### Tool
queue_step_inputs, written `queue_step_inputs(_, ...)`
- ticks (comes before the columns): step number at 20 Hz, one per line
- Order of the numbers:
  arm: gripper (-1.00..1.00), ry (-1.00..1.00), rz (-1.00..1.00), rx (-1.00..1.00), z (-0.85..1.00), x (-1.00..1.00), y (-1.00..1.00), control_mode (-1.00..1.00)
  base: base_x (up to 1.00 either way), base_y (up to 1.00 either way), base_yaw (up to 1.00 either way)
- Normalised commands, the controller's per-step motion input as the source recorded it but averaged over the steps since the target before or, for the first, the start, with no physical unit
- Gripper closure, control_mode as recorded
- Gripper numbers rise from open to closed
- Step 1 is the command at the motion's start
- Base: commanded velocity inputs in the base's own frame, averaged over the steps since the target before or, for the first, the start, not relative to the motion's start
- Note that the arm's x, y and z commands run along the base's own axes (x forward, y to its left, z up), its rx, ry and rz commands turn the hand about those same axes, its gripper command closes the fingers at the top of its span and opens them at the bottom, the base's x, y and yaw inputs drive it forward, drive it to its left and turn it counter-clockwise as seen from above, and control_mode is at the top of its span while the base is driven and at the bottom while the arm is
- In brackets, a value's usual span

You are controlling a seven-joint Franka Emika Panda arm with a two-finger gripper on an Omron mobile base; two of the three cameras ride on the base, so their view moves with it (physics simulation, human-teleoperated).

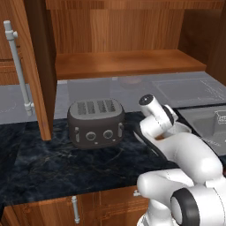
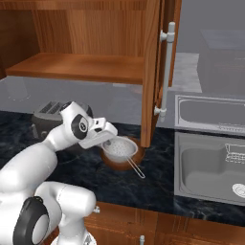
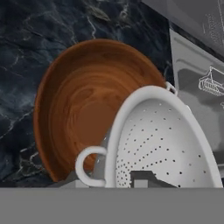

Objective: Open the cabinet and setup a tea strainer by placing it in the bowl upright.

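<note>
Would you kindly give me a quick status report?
Gripper shut on silvery metal tea strainer. Strainer over round brown wooden bowl. Cabinet door open. Nothing blocking.

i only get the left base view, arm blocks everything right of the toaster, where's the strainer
Observer: The tea strainer is over the bowl, held at the jaws' end of the arm.
Operator: upright?
Observer: Tilted; in the hand view its cup leans over the bowl's rim.
Operator: handle?
Observer: It sticks out past the bowl toward the sink.
Operator: right door?
Observer: The cabinet door stands open just behind the bowl.
</note>
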Motion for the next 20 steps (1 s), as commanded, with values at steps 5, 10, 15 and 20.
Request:
queue_step_inputs(5,1.00,0.00,0.00,0.00,-0.24,0.20,-0.06,-1.00,0.00,0.00,0.00)
queue_step_inputs(10,1.00,-0.01,0.00,0.00,-0.06,0.23,0.00,-1.00,0.00,0.00,0.00)
queue_step_inputs(15,1.00,-0.02,0.00,0.00,0.00,0.28,0.00,-1.00,0.00,0.00,0.00)
queue_step_inputs(20,1.00,-0.02,0.00,0.00,-0.01,0.23,0.00,-1.00,0.00,0.00,0.00)
